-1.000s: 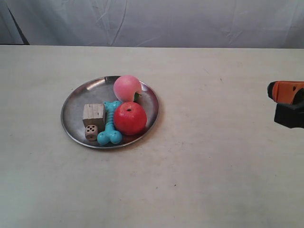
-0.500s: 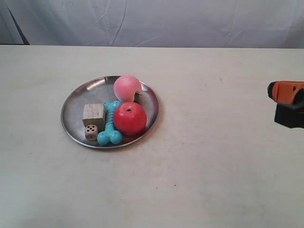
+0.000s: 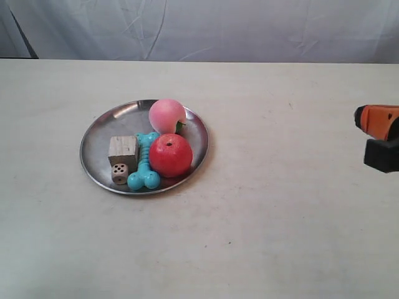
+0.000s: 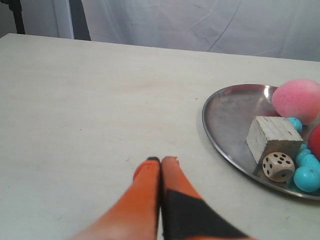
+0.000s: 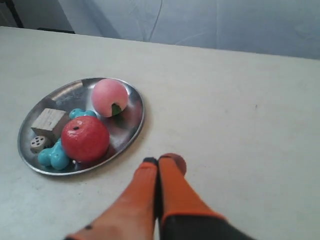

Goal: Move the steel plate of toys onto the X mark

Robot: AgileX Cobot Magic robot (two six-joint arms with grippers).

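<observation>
The steel plate (image 3: 100,134) lies on the table at left of centre. It carries the pink peach (image 3: 167,115), red apple (image 3: 170,155), turquoise bone (image 3: 146,169), wooden cube (image 3: 123,149) and die (image 3: 120,174). A tiny dark mark (image 3: 290,106), likely the X mark (image 5: 255,106), lies right of the plate; its strokes are too small to make out. My right gripper (image 5: 160,161) is shut and empty, high above the table, far to the right of the plate; it shows at the exterior view's right edge (image 3: 358,118). My left gripper (image 4: 161,160) is shut and empty, beside the plate (image 4: 220,135) on the cube's side (image 4: 274,136).
The pale table (image 3: 262,205) runs back to a wrinkled grey backdrop (image 3: 249,28). A small dark speck (image 3: 229,243) sits on the table in front of the plate. The left arm does not show in the exterior view.
The gripper at the exterior view's right edge has drifted slightly further right. The plate and toys have not moved.
</observation>
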